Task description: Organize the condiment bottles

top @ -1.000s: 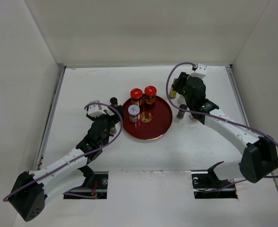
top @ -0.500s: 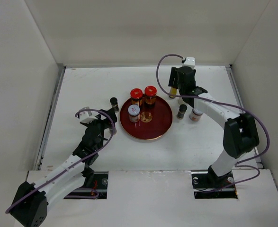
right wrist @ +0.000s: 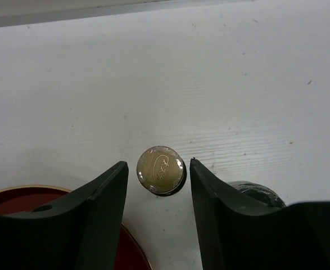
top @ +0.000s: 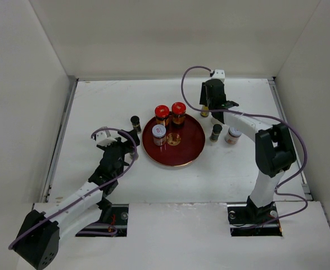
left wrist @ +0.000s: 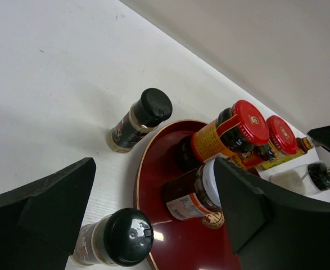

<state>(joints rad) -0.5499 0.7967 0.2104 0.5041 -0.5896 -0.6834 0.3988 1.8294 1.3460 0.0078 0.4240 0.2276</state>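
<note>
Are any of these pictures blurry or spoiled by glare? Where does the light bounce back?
Left wrist view: a white glint on the glossy red tray beside the near black-capped bottle; the dark fingers of the left tool look soft-edged. Right wrist view: the gold cap is crisp, its embossed mark showing. Top external view: even light, faint shadows, no strong glare.

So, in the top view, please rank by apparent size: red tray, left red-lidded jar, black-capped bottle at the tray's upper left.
1. red tray
2. left red-lidded jar
3. black-capped bottle, clearly slimmer
</note>
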